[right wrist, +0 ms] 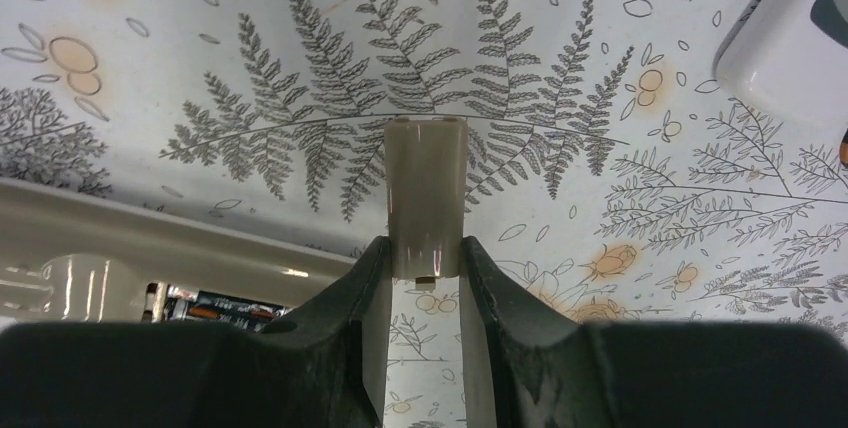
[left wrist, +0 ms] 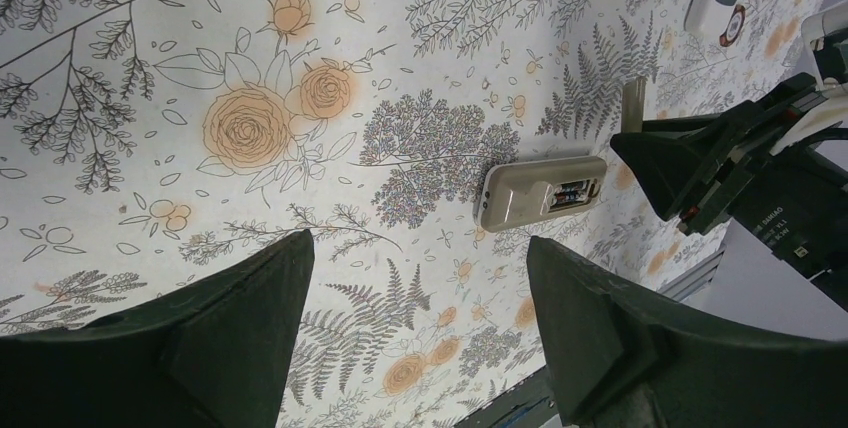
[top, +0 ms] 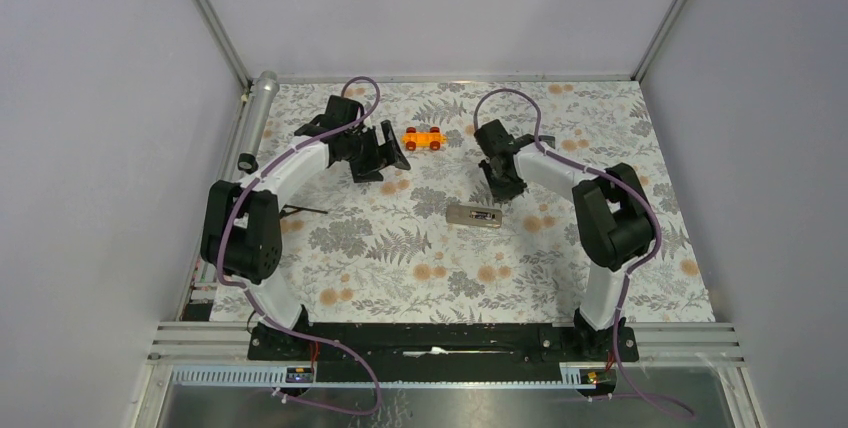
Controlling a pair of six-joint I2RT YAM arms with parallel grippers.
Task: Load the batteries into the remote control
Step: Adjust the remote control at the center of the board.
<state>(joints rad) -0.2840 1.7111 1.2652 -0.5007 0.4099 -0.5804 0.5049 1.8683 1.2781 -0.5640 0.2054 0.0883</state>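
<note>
The remote control lies back-up mid-table, grey-brown, with its battery bay open. The black and orange batteries sit inside the bay; they also show in the right wrist view. My right gripper hovers just behind the remote's right end. In its wrist view it is shut on the grey-brown battery cover, held by its edges above the mat. My left gripper is open and empty at the back left. In its wrist view it sees the remote ahead.
An orange toy car stands at the back, between the two grippers. A white remote lies near the right gripper. A thin black stick lies by the left arm. A metal cylinder lies along the left edge.
</note>
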